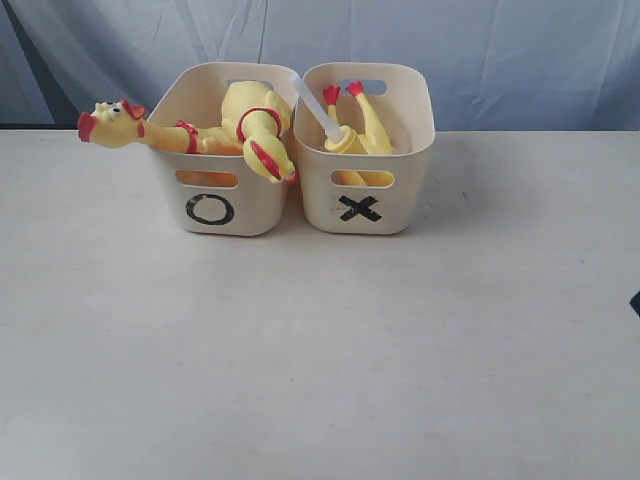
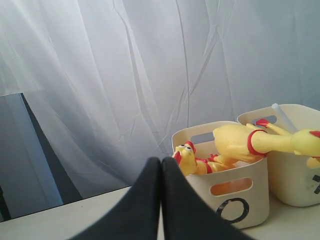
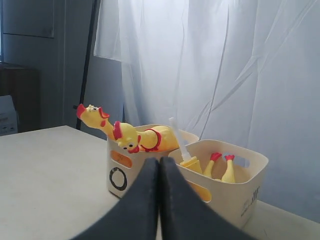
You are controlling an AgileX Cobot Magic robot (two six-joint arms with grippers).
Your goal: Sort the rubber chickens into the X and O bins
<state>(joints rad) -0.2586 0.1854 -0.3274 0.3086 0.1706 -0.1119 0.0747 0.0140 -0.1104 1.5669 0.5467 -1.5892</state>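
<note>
Two birds share the O bin [image 1: 250, 205]: the first chicken [image 1: 112, 125] hangs its head out over the outer wall. The second chicken [image 1: 262, 135] droops over the rim toward the X bin [image 1: 320, 205], where the third chicken [image 1: 368, 125] sits feet-up beside a white tube [image 1: 312, 103]. The left gripper [image 2: 160, 162] and right gripper [image 3: 159, 162] are both pressed together, empty, well apart from the bins.

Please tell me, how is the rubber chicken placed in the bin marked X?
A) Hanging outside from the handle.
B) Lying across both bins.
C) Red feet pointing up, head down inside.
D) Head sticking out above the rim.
C: in the X bin, the chicken has its red feet at the top, and no head shows above the rim.
</note>
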